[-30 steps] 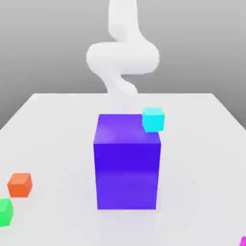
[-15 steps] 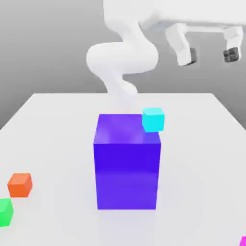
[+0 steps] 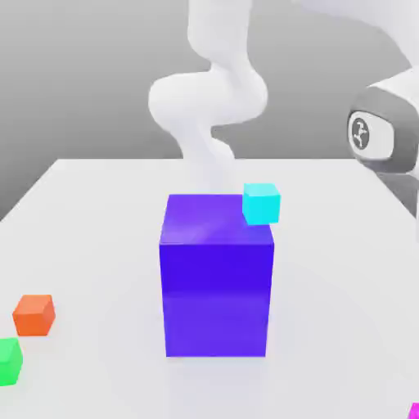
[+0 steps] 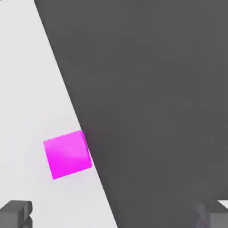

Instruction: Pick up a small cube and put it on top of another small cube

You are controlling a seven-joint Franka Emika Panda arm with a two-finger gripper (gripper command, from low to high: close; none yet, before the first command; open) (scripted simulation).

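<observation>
We see the white arm (image 3: 214,98) rise in a curving column at the back of the exterior view, then arch over the top toward that view's right. A grey-ringed wrist joint (image 3: 378,132) sits at the exterior view's right edge. In the hand view, our gripper (image 4: 113,213) stands wide open, its dark fingertips (image 4: 15,213) far apart and holding nothing.

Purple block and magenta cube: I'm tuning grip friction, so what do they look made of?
The purple block looks like smooth, slightly glossy plastic, with a faint sheen on top. The magenta cube looks matte and evenly coloured; its material is unclear.
</observation>
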